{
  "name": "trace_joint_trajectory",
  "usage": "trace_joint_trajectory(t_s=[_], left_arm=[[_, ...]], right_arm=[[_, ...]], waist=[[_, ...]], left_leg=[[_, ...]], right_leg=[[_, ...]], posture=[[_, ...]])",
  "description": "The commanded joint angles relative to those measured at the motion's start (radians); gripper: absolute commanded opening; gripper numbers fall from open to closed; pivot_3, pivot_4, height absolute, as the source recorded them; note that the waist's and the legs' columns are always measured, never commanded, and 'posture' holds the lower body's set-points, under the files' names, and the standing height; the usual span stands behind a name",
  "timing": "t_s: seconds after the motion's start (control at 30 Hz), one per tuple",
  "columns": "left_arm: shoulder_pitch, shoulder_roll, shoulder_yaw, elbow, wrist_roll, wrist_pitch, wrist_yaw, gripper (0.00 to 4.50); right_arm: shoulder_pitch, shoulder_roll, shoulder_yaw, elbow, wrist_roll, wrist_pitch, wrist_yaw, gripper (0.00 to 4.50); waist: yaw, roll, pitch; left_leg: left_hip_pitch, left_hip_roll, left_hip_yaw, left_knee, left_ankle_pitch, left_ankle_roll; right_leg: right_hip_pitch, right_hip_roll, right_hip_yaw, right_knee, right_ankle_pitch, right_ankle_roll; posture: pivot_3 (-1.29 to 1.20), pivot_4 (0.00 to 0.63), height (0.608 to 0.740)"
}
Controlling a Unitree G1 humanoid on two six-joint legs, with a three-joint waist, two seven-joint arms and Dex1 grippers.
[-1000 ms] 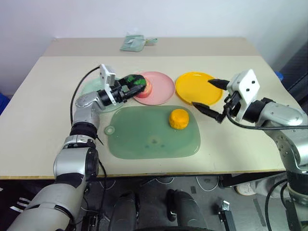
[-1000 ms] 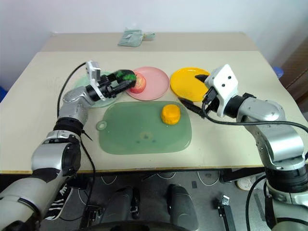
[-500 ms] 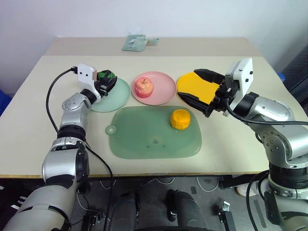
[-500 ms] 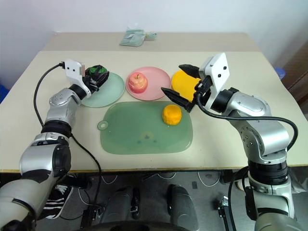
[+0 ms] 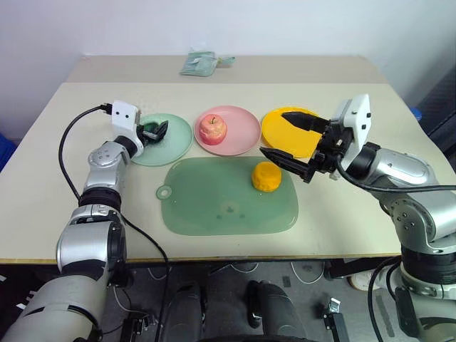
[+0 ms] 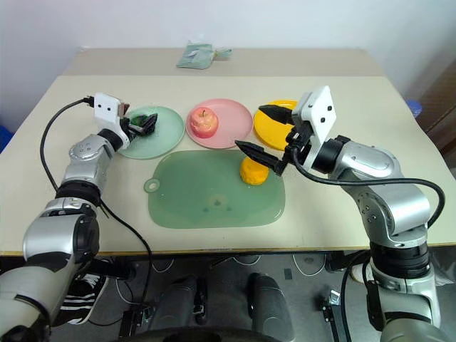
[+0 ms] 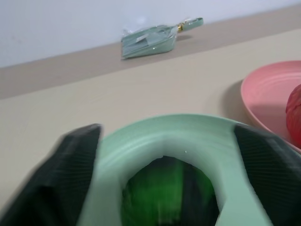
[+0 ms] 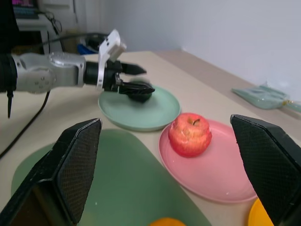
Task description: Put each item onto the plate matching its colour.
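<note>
The dark black-and-green ball [image 7: 164, 195] rests on the pale mint green plate [image 7: 164, 129]. My left gripper [image 5: 153, 131] is open around the ball, with a gap on each side between its fingers and the ball. On the pink plate [image 5: 242, 139] stands the pink-red apple [image 5: 212, 128]. The orange-yellow fruit [image 5: 265, 176] lies on the green mat [image 5: 214, 206]. Just above and beyond that fruit hovers my right gripper [image 5: 273, 132], open and empty, in front of the yellow plate [image 5: 281, 135].
A folded pale green packet [image 5: 198, 64] lies at the table's far edge. The three plates stand in a row behind the mat. Bare tabletop lies to the left of the green plate and along the front edge.
My left gripper carried the ball from beside the pink plate leftward onto the green plate and opened. My right gripper swung left, over the mat's far right corner.
</note>
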Motion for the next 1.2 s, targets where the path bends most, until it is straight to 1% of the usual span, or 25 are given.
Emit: trace_joint_trajectory(t_s=[0.03,0.13,0.2,0.27,0.33,0.4,0.47,0.57,0.67,0.7,0.8,1.0,1.03,1.1,1.13,1.2], left_arm=[[-0.041,0.028,0.024,-0.027,-0.032,-0.058,-0.047,4.47],[-0.055,0.044,0.042,-0.042,-0.067,-0.108,-0.132,4.47],[-0.058,0.036,0.074,-0.072,-0.156,-0.005,-0.292,4.47],[0.001,0.033,0.059,-0.205,-0.26,0.13,-0.538,4.47],[0.08,0.043,0.028,-0.355,-0.332,0.236,-0.714,4.47],[0.149,0.061,0.014,-0.491,-0.407,0.373,-0.811,4.47],[0.204,0.085,0.006,-0.609,-0.474,0.508,-0.872,4.47],[0.256,0.111,-0.001,-0.717,-0.505,0.573,-0.909,4.47],[0.294,0.133,-0.019,-0.777,-0.49,0.566,-0.922,4.47],[0.301,0.139,-0.024,-0.787,-0.49,0.581,-0.919,4.47],[0.319,0.138,-0.023,-0.808,-0.459,0.532,-0.882,4.47],[0.334,0.144,-0.02,-0.83,-0.476,0.551,-0.886,4.47],[0.335,0.143,-0.019,-0.829,-0.475,0.547,-0.885,4.5],[0.337,0.144,-0.018,-0.827,-0.474,0.546,-0.885,4.5],[0.338,0.143,-0.018,-0.827,-0.475,0.547,-0.884,4.5],[0.339,0.141,-0.017,-0.826,-0.475,0.544,-0.881,4.5]], right_arm=[[0.003,-0.015,0.006,-0.02,-0.026,-0.014,-0.01,4.5],[0.021,-0.028,0.063,0.015,-0.105,-0.026,-0.02,4.5],[0.038,-0.031,0.101,0.045,-0.165,-0.047,-0.032,4.5],[0.048,-0.013,0.136,0.089,-0.21,-0.061,-0.048,4.5],[0.052,0.017,0.155,0.114,-0.219,-0.055,-0.059,4.5],[0.049,0.048,0.169,0.132,-0.219,-0.048,-0.064,4.5],[0.042,0.073,0.172,0.154,-0.218,-0.043,-0.064,4.5],[0.021,0.09,0.187,0.216,-0.244,-0.045,-0.062,4.5],[-0.001,0.105,0.195,0.281,-0.257,-0.041,-0.059,4.5],[-0.005,0.111,0.195,0.298,-0.257,-0.041,-0.056,4.5],[-0.001,0.123,0.202,0.331,-0.258,-0.037,-0.041,4.5],[0.009,0.14,0.228,0.367,-0.269,-0.015,-0.016,4.5],[0.009,0.14,0.231,0.374,-0.279,-0.029,-0.015,3.94],[0.004,0.141,0.231,0.38,-0.296,-0.052,-0.017,3.22],[0.001,0.142,0.228,0.38,-0.3,-0.055,-0.019,3.02],[-0.015,0.148,0.211,0.385,-0.309,-0.077,-0.034,3.02]], waist=[[0.0,0.0,0.0],[-0.001,0.0,0.0],[-0.001,0.0,0.0],[-0.001,0.0,0.0],[-0.003,0.0,0.0],[-0.009,0.0,0.0],[-0.019,0.0,0.0],[-0.024,0.0,0.0],[-0.023,0.0,0.0],[-0.023,0.0,0.0],[-0.023,0.0,0.0],[-0.024,0.0,0.0],[-0.024,0.0,0.0],[-0.024,0.0,0.0],[-0.024,0.0,0.0],[-0.024,0.0,0.0]], left_leg=[[0.0,0.0,0.0,0.0,0.0,0.0],[0.0,0.0,0.0,0.0,0.0,0.0],[0.0,0.0,0.0,0.0,0.0,0.0],[0.0,0.0,0.001,0.0,0.0,0.0],[0.0,0.0,0.001,0.0,0.0,0.0],[0.0,0.0,0.001,0.0,0.0,0.0],[0.0,0.001,0.0,0.0,0.0,0.0],[0.0,0.001,-0.001,0.0,0.001,-0.001],[0.001,0.001,-0.001,0.0,0.001,-0.001],[0.001,0.001,-0.001,0.0,0.001,-0.001],[0.001,0.001,-0.001,0.0,0.001,-0.001],[0.001,0.001,-0.001,0.0,0.001,-0.001],[0.001,0.001,-0.001,0.0,0.001,-0.001],[0.001,0.001,-0.001,0.0,0.001,-0.001],[0.001,0.001,-0.001,0.0,0.001,-0.001],[0.001,0.001,-0.001,0.0,0.001,-0.001]], right_leg=[[0.0,0.0,0.0,0.0,0.0,0.0],[0.0,0.0,0.0,0.0,0.0,0.0],[0.0,0.0,0.0,0.0,0.0,0.0],[0.0,0.0,0.0,0.0,0.0,0.0],[0.0,0.0,0.0,0.0,0.0,0.0],[0.0,0.0,0.0,0.0,0.0,0.0],[-0.001,0.001,0.0,0.001,0.0,0.0],[0.0,0.001,0.0,0.001,0.0,0.0],[0.0,0.001,0.0,0.001,0.0,-0.001],[0.0,0.001,0.0,0.001,0.0,-0.001],[0.0,0.001,0.0,0.001,0.0,-0.001],[0.0,0.001,0.0,0.001,0.0,-0.001],[0.0,0.001,0.0,0.001,0.0,-0.001],[0.0,0.001,0.0,0.001,0.0,-0.001],[0.0,0.001,0.0,0.001,0.0,-0.001],[0.0,0.001,0.0,0.001,0.0,-0.001]], posture=[[0.0,0.15,0.74],[0.0,0.15,0.74],[0.0,0.15,0.74],[0.0,0.15,0.74],[0.0,0.15,0.74],[0.0,0.15,0.74],[0.0,0.15,0.74],[0.0,0.15,0.74],[0.0,0.15,0.74],[0.0,0.15,0.74],[0.0,0.15,0.74],[0.0,0.15,0.74],[0.0,0.15,0.74],[0.0,0.15,0.74],[0.0,0.15,0.74],[0.0,0.15,0.74]])
